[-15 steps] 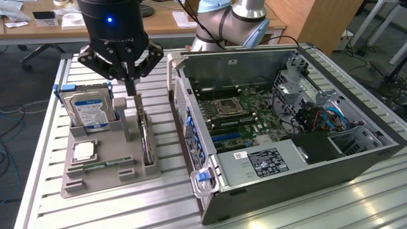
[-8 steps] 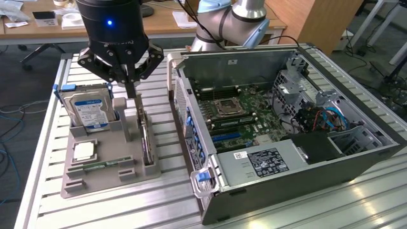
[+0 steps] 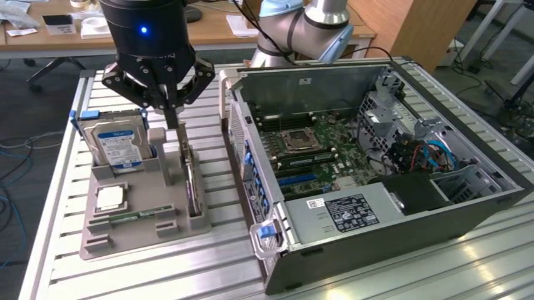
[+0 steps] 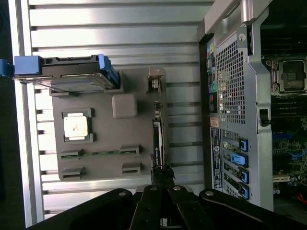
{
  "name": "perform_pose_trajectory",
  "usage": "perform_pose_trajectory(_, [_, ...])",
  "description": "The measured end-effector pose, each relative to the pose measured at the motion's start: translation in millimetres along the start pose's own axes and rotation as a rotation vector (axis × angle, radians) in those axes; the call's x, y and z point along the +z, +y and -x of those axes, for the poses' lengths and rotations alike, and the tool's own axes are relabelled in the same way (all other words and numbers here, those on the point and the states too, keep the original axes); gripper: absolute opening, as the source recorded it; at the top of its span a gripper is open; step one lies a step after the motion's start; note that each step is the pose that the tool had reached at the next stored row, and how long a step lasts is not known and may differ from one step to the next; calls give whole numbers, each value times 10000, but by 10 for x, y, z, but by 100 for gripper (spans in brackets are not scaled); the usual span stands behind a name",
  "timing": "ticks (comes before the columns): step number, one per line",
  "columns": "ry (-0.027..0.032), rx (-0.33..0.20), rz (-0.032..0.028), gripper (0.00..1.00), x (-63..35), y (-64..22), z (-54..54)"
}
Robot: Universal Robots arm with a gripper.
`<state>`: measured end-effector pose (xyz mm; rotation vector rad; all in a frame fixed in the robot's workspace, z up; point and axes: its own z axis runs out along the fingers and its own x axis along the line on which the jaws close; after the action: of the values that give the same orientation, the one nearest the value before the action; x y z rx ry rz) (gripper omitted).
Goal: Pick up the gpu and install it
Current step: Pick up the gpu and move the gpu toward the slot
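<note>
Our hand (image 4: pixel 163 173) pinches the gpu (image 4: pixel 157 136), jaws together, and we see the card standing on edge in the gray holder (image 4: pixel 103 143) below it, computer case (image 4: pixel 230 86) alongside.

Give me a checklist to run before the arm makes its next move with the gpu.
1. Fingers shut on the upper edge of the gpu: ok.
2. gpu lifted clear of the grey holder: not ok; it stands on edge in its slot.
3. Hard drive apart from the fingers: ok.
4. Computer case open, motherboard exposed: ok.
5. Blue card slot on the motherboard free: ok, nothing stands in it.
6. Grip firm enough to lift: cannot tell.
</note>
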<state>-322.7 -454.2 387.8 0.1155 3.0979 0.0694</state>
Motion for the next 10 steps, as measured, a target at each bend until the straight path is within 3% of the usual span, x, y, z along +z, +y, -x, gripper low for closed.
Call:
perform_pose_trajectory(7, [-1, 0, 1, 11, 0, 0, 0])
perform_pose_trajectory(10, [-1, 0, 0, 24, 0, 0, 0])
